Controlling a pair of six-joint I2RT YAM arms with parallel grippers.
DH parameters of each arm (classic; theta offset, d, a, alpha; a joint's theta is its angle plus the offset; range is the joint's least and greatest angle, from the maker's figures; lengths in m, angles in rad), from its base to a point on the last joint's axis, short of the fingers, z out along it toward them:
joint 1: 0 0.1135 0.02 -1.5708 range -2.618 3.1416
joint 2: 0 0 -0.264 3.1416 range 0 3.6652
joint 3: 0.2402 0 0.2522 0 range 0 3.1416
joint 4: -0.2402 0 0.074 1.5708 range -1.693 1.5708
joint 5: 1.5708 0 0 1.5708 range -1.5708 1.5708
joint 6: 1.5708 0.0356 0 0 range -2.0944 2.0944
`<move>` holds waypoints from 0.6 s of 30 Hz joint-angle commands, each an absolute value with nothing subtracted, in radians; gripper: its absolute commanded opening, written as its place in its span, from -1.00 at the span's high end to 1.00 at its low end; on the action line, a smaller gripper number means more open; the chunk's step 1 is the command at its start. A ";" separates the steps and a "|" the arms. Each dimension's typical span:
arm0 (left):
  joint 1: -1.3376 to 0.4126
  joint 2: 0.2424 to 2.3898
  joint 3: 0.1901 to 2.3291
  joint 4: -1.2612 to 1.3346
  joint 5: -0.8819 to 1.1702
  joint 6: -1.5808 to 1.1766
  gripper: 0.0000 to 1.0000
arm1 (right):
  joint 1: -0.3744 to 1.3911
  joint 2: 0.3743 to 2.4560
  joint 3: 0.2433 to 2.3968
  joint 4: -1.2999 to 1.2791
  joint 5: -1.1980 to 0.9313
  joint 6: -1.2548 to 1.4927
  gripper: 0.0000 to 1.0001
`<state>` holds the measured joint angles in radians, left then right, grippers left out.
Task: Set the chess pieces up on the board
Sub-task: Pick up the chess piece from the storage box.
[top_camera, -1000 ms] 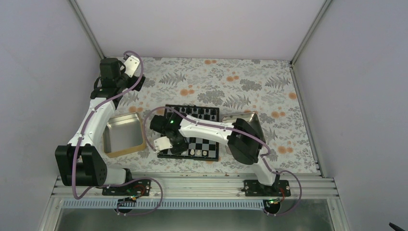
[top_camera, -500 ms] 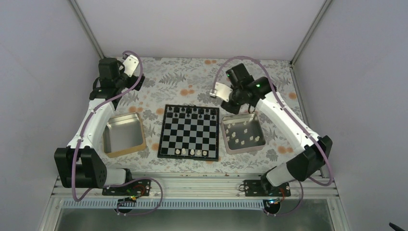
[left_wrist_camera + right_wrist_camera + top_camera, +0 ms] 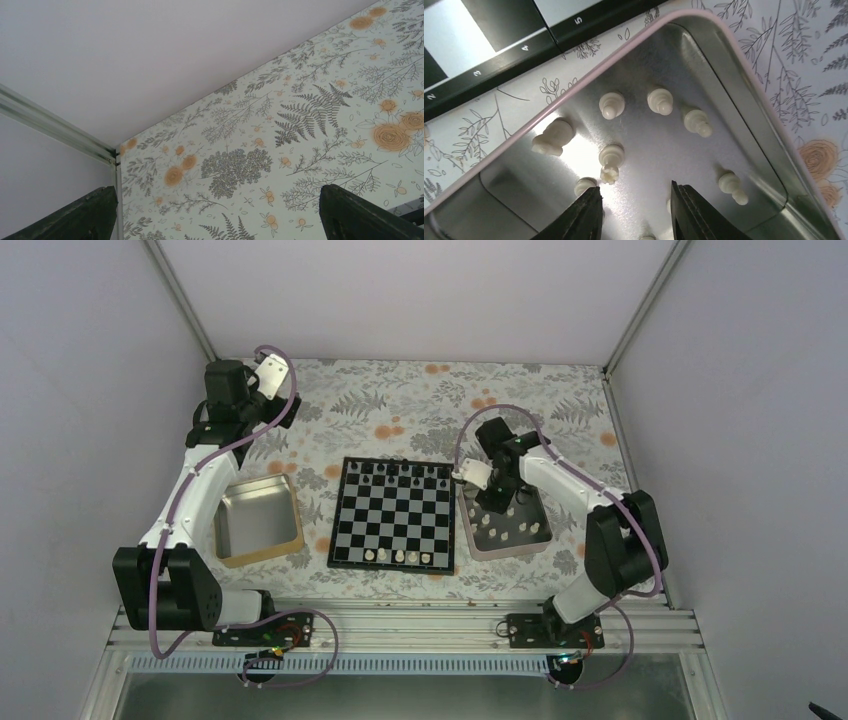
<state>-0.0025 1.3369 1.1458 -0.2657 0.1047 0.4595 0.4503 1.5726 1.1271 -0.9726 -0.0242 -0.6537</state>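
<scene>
The black-and-silver board [image 3: 395, 513] lies mid-table, with several white pieces [image 3: 398, 556] on its near row and black pieces on its far row. Several more white chess pieces [image 3: 611, 160] lie in the metal tray [image 3: 536, 536] right of the board. My right gripper [image 3: 636, 192] is open and empty, low above that tray, its fingers [image 3: 586, 212] over the pieces; it also shows in the top view [image 3: 497, 502]. The board's numbered rim [image 3: 489, 67] shows at upper left in the right wrist view. My left gripper [image 3: 268, 371] is open and empty at the far left corner, its fingers [image 3: 350, 212] wide apart.
A second metal tray [image 3: 258, 521], gold-rimmed, sits left of the board with nothing showing inside it. The floral tablecloth [image 3: 280, 130] covers the table. Enclosure walls and aluminium posts [image 3: 55, 127] bound the table on three sides.
My right arm swung from the board's near left corner, out past the far side of the right tray, then down towards that tray. The left arm has not moved.
</scene>
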 commanded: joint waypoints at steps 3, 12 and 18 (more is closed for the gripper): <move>0.000 1.333 1.144 -0.255 0.098 0.452 -1.00 | 0.439 1.593 1.085 -0.888 -0.019 -0.632 0.24; 0.001 1.338 1.140 -0.255 0.103 0.454 -1.00 | 0.432 1.632 1.058 -0.874 -0.040 -0.635 0.23; 0.000 1.342 1.141 -0.256 0.108 0.457 -1.00 | 0.428 1.646 1.034 -0.879 -0.063 -0.638 0.25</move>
<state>-0.0021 1.3369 1.1458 -0.2657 0.1051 0.4599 0.4419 1.6356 1.0561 -0.8852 -0.0334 -0.6464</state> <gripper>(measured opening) 0.999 0.377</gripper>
